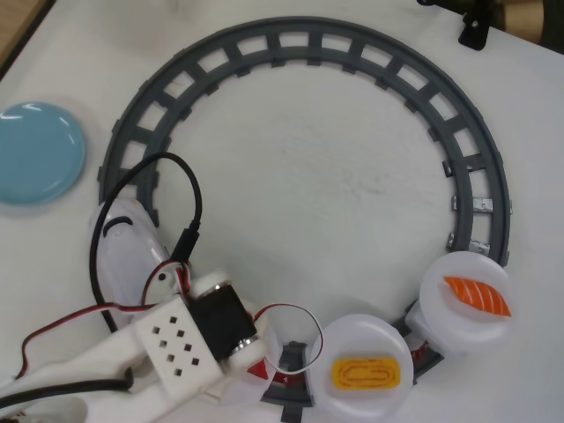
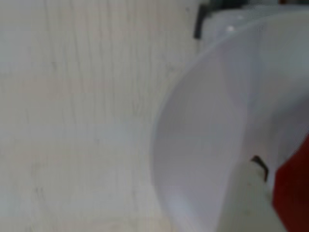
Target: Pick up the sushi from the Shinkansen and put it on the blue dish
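Note:
In the overhead view the white Shinkansen [image 1: 129,236] stands on the left of the grey track, its nose partly under a black cable. My arm comes in from the bottom left, and my gripper [image 1: 250,359] is low over the first car's plate, mostly hidden under the wrist. A pointed tip of the dark red sushi [image 1: 258,371] peeks out beside it. In the wrist view a blurred white plate [image 2: 207,145] fills the right side, with a red patch, likely the sushi [image 2: 292,193], at the lower right. The blue dish [image 1: 40,152] lies at the far left.
Two more white plates ride the train: one with a yellow piece [image 1: 364,374], one with an orange striped piece [image 1: 477,297]. The grey circular track [image 1: 291,40] rings bare white table. A black clamp [image 1: 473,31] sits at the top right edge.

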`<move>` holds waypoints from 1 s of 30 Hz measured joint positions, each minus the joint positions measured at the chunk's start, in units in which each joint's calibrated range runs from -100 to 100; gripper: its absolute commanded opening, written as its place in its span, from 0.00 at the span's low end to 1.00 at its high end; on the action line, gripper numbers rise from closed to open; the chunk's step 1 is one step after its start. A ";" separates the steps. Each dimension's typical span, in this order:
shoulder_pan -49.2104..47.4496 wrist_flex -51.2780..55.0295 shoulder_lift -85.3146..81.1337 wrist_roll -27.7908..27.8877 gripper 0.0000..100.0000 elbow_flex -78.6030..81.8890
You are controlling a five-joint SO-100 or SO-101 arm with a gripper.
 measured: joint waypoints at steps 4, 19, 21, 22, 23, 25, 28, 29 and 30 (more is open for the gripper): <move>-0.98 -2.18 -0.08 -1.14 0.03 4.12; -8.58 2.94 -10.80 -1.86 0.03 -2.47; -10.95 2.94 -14.17 -1.81 0.03 -2.38; -12.59 2.94 -16.11 -1.76 0.03 -2.01; -14.79 2.94 -18.22 -1.76 0.03 -1.10; -19.53 2.94 -22.35 -1.66 0.03 1.10; -26.24 2.94 -29.19 -1.66 0.03 4.94; -29.02 2.94 -31.63 -1.71 0.03 6.22; -31.88 2.94 -34.08 -1.81 0.03 7.32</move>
